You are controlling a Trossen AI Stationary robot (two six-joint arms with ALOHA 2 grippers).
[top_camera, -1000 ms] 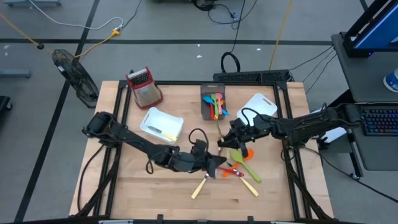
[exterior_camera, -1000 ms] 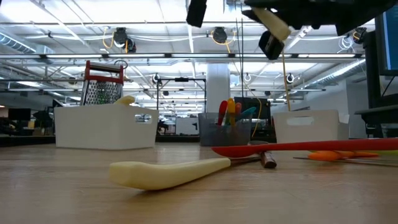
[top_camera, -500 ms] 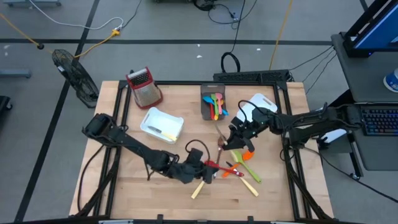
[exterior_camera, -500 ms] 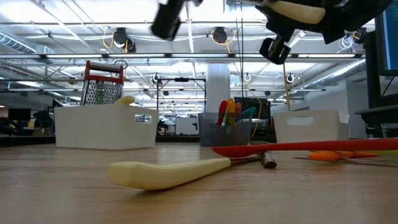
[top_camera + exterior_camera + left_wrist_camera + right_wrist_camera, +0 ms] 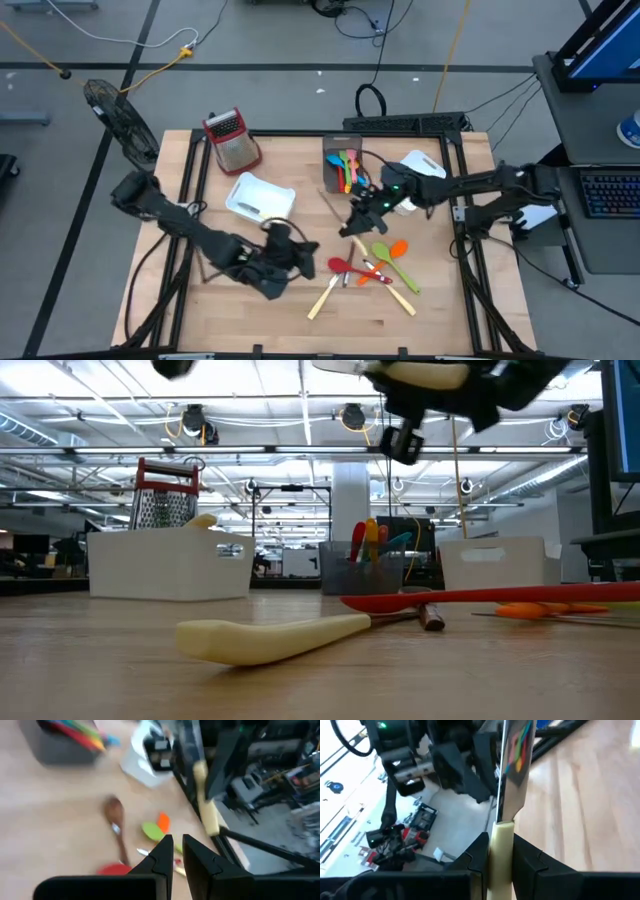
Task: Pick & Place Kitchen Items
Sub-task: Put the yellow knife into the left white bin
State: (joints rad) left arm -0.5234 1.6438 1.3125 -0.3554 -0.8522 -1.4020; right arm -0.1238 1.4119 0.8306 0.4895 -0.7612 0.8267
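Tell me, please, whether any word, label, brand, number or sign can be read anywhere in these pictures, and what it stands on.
None can be read.
White bin: a small label on its front wall in the low view, too small to read.
Second white bin: a faint mark on its front, too blurred to read.
Box grater: no lettering shows.
Cream-handled knife in the right gripper: no marking on handle or blade.

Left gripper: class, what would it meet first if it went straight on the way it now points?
Probably the green spoon, lying on the table just past the left gripper. Depth is unclear, so the nearer red spoon could come first.
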